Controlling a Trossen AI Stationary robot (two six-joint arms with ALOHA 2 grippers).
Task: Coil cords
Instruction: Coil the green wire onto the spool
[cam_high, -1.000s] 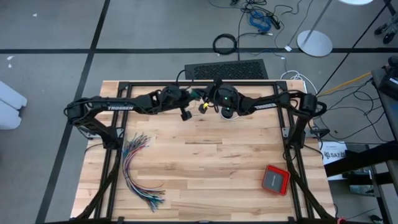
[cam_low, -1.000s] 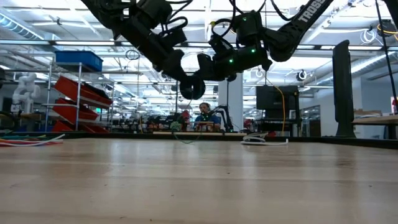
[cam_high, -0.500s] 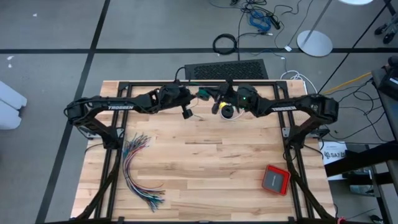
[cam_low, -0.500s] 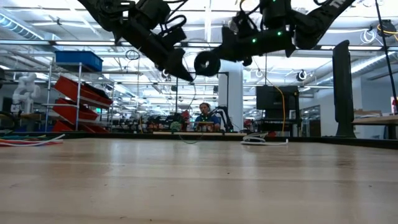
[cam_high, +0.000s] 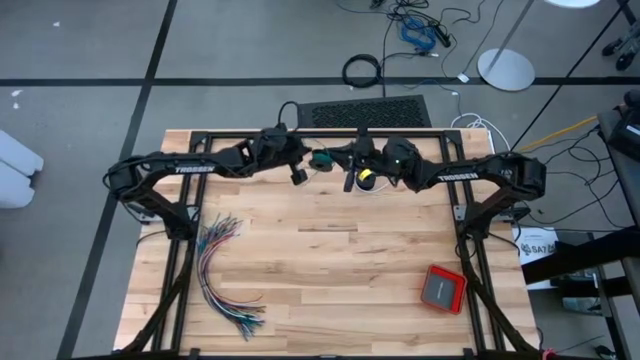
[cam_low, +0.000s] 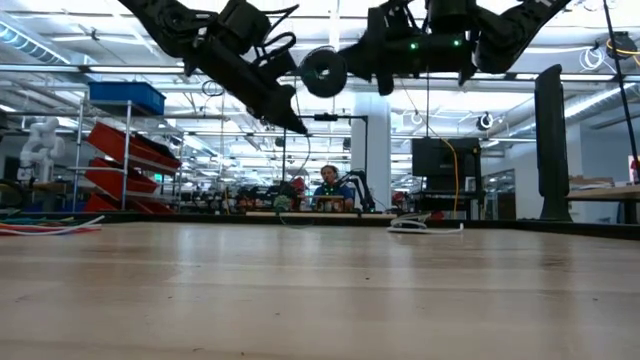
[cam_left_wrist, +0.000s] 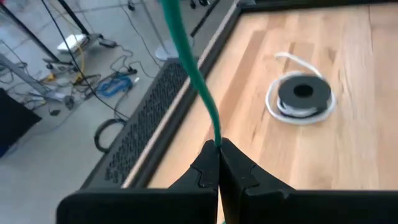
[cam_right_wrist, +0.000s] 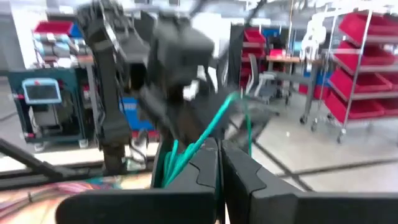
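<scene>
The teal-green cord (cam_high: 320, 158) hangs in the air near the table's far edge, running between my two grippers. My left gripper (cam_high: 300, 168) is shut on it in the left wrist view (cam_left_wrist: 216, 144). My right gripper (cam_high: 346, 168) is shut on its spool in the right wrist view (cam_right_wrist: 212, 149). A black spool (cam_left_wrist: 303, 96) lies flat on the wood with loose white cord around it. In the high view this spool is half hidden under my right arm. My left gripper pinches the teal cord at one point (cam_left_wrist: 216, 138) between its two fingertips. From there the cord runs in a slack curve away from the fingers, clear of the table. My right gripper pinches the rim of the teal cord's black spool between its fingers, which point about level toward the left arm. Loops of cord (cam_right_wrist: 168, 163) hang beside the fingers, clear of the table.
A fanned bundle of many-coloured wires (cam_high: 222, 275) lies at the near left and a red box (cam_high: 442, 288) at the near right. A black grille (cam_high: 365, 112) sits past the far edge, with a thick cable ring (cam_high: 362, 70) on the floor. A person (cam_low: 328, 185) sits far behind.
My right gripper has risen and tipped up to about level, carrying the teal cord higher above the table. My left gripper has shifted a little toward the far edge. Both have stayed shut, the left on the cord and the right on its spool.
</scene>
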